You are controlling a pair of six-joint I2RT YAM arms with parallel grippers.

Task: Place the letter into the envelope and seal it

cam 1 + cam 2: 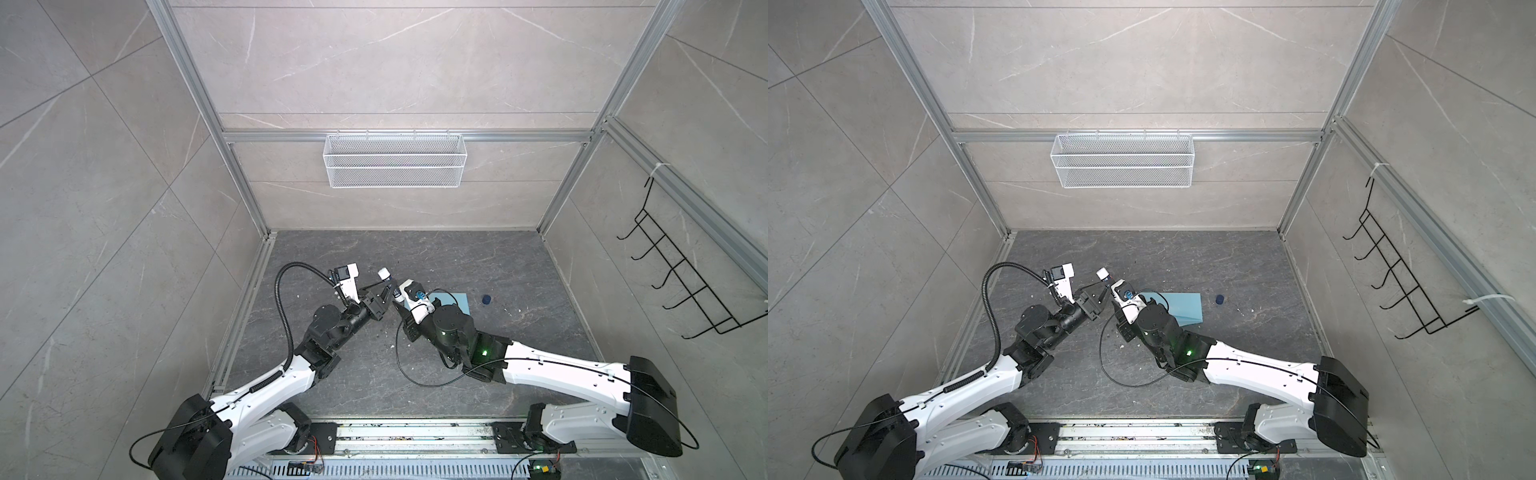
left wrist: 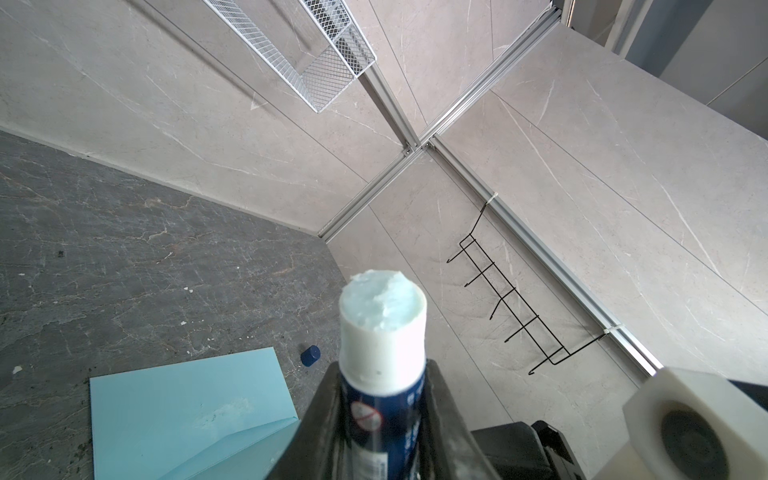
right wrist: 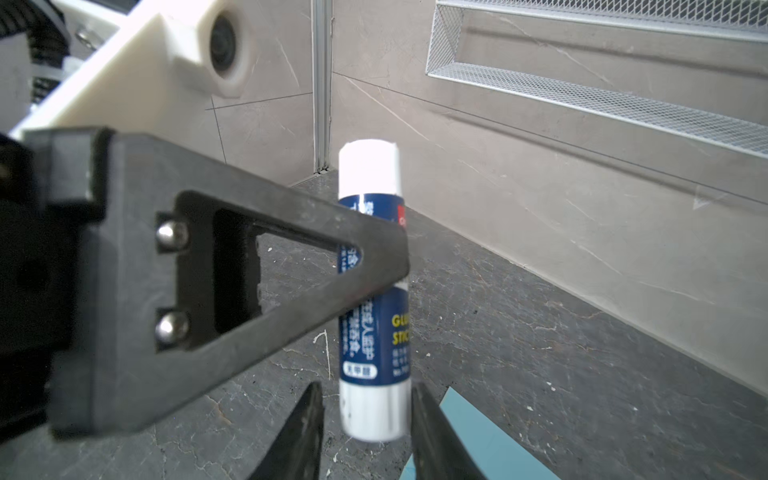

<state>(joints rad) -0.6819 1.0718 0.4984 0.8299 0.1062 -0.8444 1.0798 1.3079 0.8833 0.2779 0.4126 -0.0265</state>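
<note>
Glue stick [image 3: 374,353] up in the air between the two arms, well above the worktop [image 1: 457,257]; cap off, pale glue bare at the far end.

My read of the step: the right arm is going for the white base, either to turn it or to take the stick over. To do that well, close squarely on the white base only; let the left arm hold the blue barrel firm; turn about the stick's own axis with no sideways pull; keep the bare glue clear of both camera housings.

Left gripper [image 2: 380,370]: jaws clamped on the blue barrel, narrow, a solid hold. Right gripper [image 3: 365,388]: jaws partly apart and flanking the white base; one jaw looks to be against it, the other shows a sliver of gap, so no grip yet.

The envelope [image 2: 187,415] lies flat on the worktop, partly under the right arm, a whitish smear on its face. The small blue cap [image 2: 310,355] sits just beside it. The letter shows nowhere; whether it is inside, I cannot tell.
</note>
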